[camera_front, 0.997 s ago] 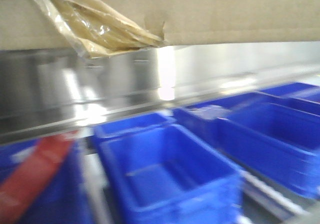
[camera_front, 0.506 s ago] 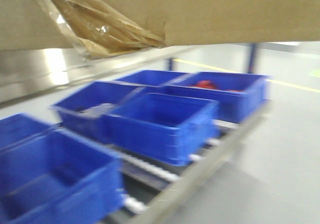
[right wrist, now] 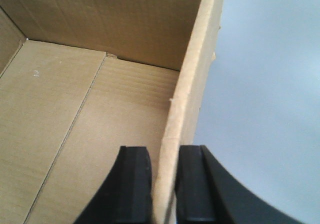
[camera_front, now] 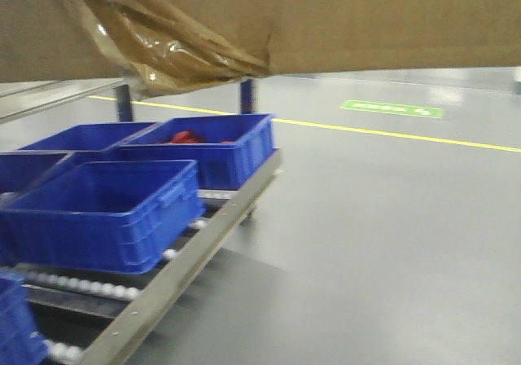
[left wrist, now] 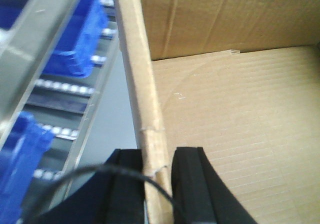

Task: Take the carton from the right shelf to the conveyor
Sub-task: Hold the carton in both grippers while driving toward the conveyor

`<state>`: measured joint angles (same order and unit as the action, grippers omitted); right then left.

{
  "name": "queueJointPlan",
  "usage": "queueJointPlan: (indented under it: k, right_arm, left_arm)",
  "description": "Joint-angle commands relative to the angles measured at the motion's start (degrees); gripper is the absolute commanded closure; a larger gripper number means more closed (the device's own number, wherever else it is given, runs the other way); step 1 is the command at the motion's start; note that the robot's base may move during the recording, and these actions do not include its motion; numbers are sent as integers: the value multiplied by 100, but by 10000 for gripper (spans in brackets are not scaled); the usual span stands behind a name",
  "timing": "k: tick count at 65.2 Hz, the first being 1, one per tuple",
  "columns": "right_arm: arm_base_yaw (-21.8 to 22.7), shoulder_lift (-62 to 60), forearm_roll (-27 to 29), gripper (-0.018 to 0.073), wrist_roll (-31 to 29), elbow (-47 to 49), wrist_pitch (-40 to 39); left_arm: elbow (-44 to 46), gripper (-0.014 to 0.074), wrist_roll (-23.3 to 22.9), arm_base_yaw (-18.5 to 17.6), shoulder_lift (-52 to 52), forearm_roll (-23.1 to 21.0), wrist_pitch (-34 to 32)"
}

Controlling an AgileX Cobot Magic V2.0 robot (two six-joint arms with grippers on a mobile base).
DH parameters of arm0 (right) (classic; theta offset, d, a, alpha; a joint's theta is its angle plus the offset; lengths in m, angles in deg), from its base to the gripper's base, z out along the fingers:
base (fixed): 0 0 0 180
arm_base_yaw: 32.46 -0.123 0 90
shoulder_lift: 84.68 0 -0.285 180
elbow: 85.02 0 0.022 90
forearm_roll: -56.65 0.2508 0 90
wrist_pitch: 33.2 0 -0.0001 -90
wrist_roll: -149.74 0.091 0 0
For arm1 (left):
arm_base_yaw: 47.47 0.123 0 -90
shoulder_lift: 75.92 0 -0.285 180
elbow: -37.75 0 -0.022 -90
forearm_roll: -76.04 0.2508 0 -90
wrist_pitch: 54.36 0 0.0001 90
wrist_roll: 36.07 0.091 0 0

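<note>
The left gripper (left wrist: 158, 159) has its fingers (left wrist: 127, 184) clamped over the left wall of the carton (camera_front: 366, 23), which hangs crosswise between both arms above the blue bins (camera_front: 106, 202) and floor (camera_front: 391, 235), the right gripper (right wrist: 164, 156) pinching its right wall likewise, conveyor in view.
</note>
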<state>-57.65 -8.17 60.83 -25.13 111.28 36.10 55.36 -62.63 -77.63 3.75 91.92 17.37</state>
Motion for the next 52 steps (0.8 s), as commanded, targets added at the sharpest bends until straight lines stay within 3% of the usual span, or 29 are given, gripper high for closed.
queueJointPlan:
  k: [1, 52]
  right_arm:
    - [0, -105, 8, 619, -119, -2, -202]
    - [0, -105, 8, 619, -119, -2, -202]
  left_arm:
    - [69, 614, 50, -15, -85, 35, -177]
    - [69, 614, 50, -15, -85, 35, -177]
